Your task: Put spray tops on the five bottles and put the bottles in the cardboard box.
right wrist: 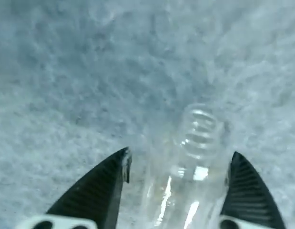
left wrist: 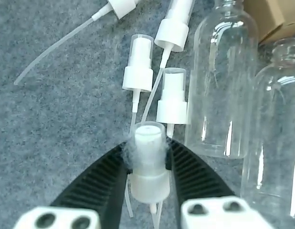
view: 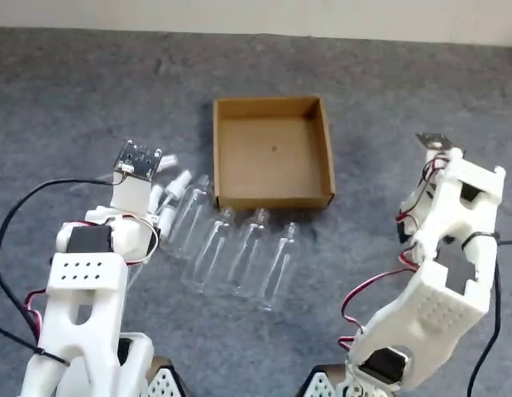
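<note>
Gripping a white spray top (left wrist: 148, 164) in the left pincer (left wrist: 147, 145), black jaws closed against both sides of its collar, clear cap toward the frame centre, thin dip tube trailing off the lower edge. Lying loose on the grey surface (left wrist: 52, 124) just past it, four more spray tops (left wrist: 137, 67): two capped ones side by side at the frame centre, two more at the upper edge, one of these with a long tube curving toward the left edge. Lying at the right of that view, two clear bottles (left wrist: 223, 81) side by side, necks open, with a corner of the cardboard box (left wrist: 271, 14) in the upper right.

Seen from above, sitting at upper centre, open side up, the box. Slanting in a row just below its lower left corner, four bottles on their sides, necks toward the box, spray tops clustered at the row's left end. Standing at the lower left, the left arm (view: 82, 289); at the right, the right arm (view: 446, 265).

Closing on a fifth bottle (right wrist: 197, 143) with the right pincer (right wrist: 180, 155), jaws spread wide around its clear body, threaded neck pointing to the upper frame.
</note>
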Controlling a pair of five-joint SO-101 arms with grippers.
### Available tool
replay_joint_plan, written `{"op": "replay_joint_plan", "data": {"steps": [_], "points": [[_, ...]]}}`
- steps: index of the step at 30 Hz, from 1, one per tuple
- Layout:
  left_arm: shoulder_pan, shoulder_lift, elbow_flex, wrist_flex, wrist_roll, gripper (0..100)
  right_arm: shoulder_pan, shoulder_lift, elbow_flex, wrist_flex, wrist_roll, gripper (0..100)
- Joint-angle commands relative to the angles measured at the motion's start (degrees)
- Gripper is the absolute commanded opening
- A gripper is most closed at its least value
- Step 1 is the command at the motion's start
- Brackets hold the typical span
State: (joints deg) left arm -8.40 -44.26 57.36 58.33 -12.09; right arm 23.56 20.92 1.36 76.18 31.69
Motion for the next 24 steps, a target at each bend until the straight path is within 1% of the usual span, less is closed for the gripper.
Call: {"op": "replay_joint_plan", "data": {"steps": [1,8,10,12,13,15,19,21,24], "points": [[1.19,-0.75,-0.31,-1.05,0.62,0,1.01,-0.84,-2.95,0.40,-0.62,20.7],[1.19,-0.75,-0.31,-1.05,0.62,0,0.48,-1.19,-3.03,0.57,-0.62,5.3],[1.10,-0.92,-0.40,-0.97,0.62,0,-0.84,-3.30,-4.35,1.98,-0.62,0.1],[0.92,-1.19,-1.01,-0.79,0.70,0,-2.86,-7.25,-5.93,4.79,-0.70,0.6],[0.92,-1.19,-2.33,-0.79,0.70,0,-4.62,-9.89,-6.37,6.11,-0.79,0.5],[0.92,-1.19,-6.37,0.44,0.79,0,-8.13,-16.22,-6.46,7.52,-3.87,0.5],[1.01,-1.19,-18.42,7.91,4.75,0,-17.98,-30.73,-5.05,7.78,-9.85,0.5],[0.84,-1.19,-25.45,11.60,6.42,0,-23.43,-37.93,-0.66,6.37,-12.40,0.5],[0.92,-1.19,-35.82,15.65,9.85,0,-33.19,-47.43,6.99,0.66,-16.00,0.5]]}}
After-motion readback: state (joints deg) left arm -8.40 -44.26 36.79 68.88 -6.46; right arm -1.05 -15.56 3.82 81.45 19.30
